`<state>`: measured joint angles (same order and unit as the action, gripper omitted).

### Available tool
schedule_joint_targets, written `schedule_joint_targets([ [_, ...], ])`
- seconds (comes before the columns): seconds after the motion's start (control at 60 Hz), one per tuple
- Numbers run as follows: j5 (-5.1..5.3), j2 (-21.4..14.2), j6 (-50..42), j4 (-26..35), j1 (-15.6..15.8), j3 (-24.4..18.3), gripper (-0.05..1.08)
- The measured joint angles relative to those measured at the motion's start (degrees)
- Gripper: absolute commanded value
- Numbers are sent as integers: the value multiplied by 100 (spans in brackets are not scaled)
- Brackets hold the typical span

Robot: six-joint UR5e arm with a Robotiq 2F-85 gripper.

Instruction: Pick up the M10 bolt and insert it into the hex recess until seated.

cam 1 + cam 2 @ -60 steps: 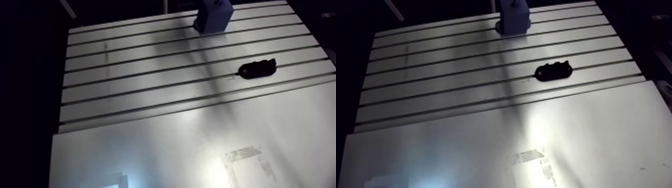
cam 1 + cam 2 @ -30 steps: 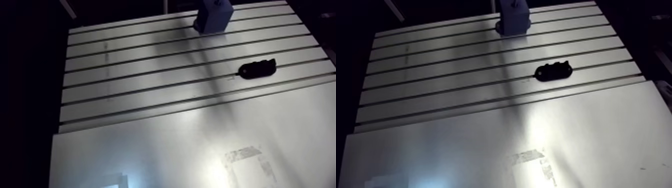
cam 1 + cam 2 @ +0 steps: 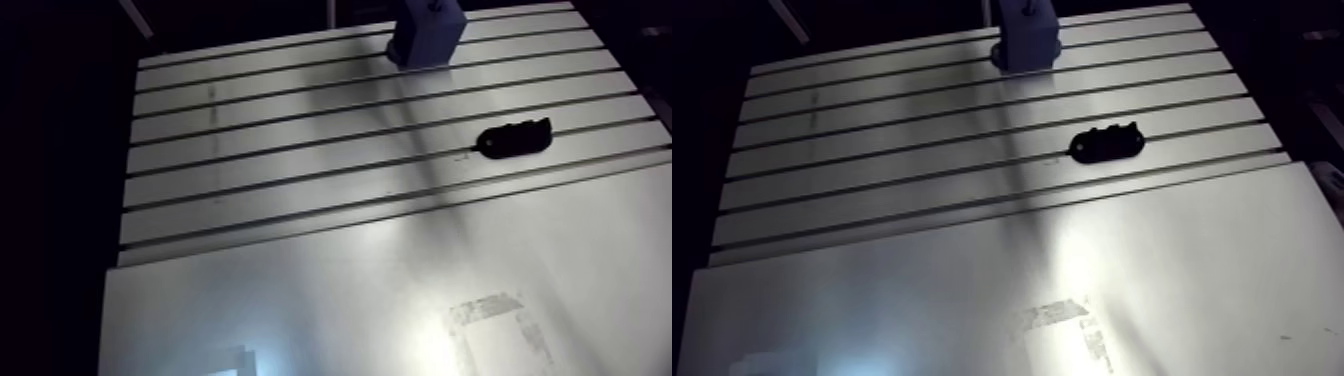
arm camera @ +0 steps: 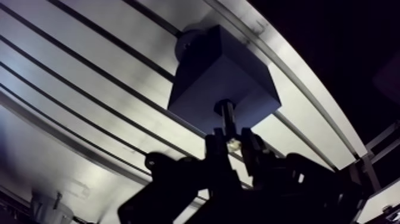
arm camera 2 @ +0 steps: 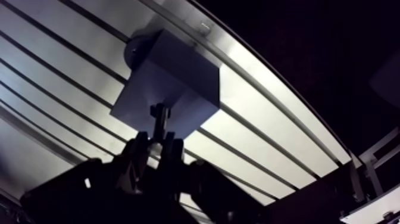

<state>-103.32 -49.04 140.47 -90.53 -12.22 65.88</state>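
Claw clamped on the M10 bolt, shank projecting straight out of it. The block on the counter lies at the claw's twelve o'clock. Bolt tip meets its face; seating cannot be confirmed.

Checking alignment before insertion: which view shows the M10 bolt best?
The wrist view: the dark metal M10 bolt sticks out from the pincer, tip at the blue-grey square block. The arm view shows the block, not the bolt.
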Motion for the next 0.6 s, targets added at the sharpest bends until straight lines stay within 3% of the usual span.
schedule_joint_targets([
  [0.6, 1, -21, 4, 12, 9, 9, 86],
])
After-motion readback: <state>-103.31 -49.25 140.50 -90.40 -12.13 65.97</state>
